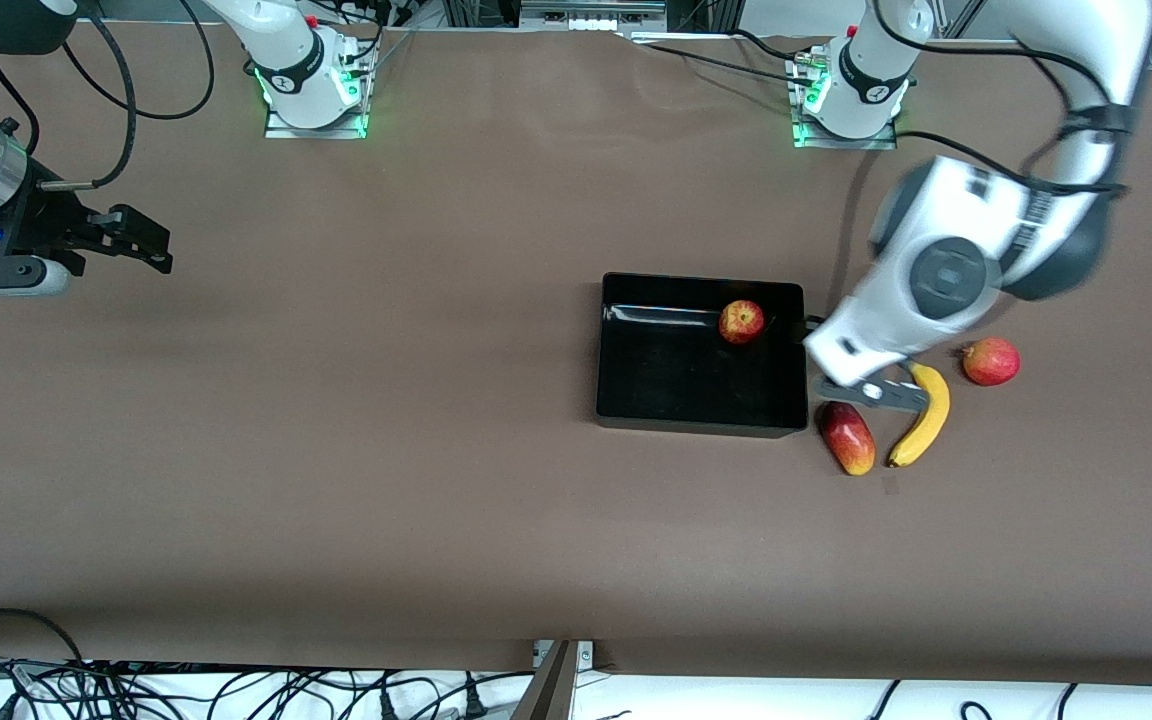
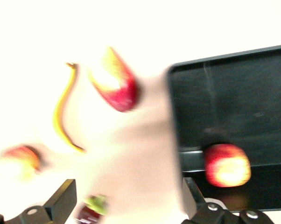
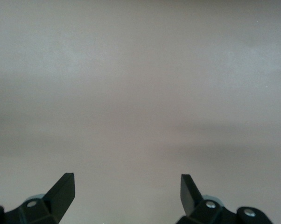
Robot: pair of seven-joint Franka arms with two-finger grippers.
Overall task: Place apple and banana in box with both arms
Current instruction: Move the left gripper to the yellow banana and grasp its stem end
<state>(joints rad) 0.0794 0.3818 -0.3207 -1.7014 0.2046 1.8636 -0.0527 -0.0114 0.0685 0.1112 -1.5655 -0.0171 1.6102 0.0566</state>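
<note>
The apple (image 1: 741,321) lies in the black box (image 1: 636,400), near the box's wall on the left arm's side. The banana (image 1: 921,415) lies on the table beside the box, toward the left arm's end. My left gripper (image 1: 848,378) is open and empty, high over the table strip between the box and the banana. The left wrist view shows its open fingers (image 2: 61,203), the banana (image 2: 61,116), the apple (image 2: 227,164) and the box (image 2: 234,102). My right gripper (image 1: 136,245) waits open and empty at the right arm's end; its wrist view (image 3: 126,191) shows only bare table.
An oblong red-yellow fruit (image 1: 846,437) lies beside the banana, near the box's corner. A pinkish-red round fruit (image 1: 991,361) lies beside the banana, nearer the left arm's end. Cables run along the table edge nearest the camera.
</note>
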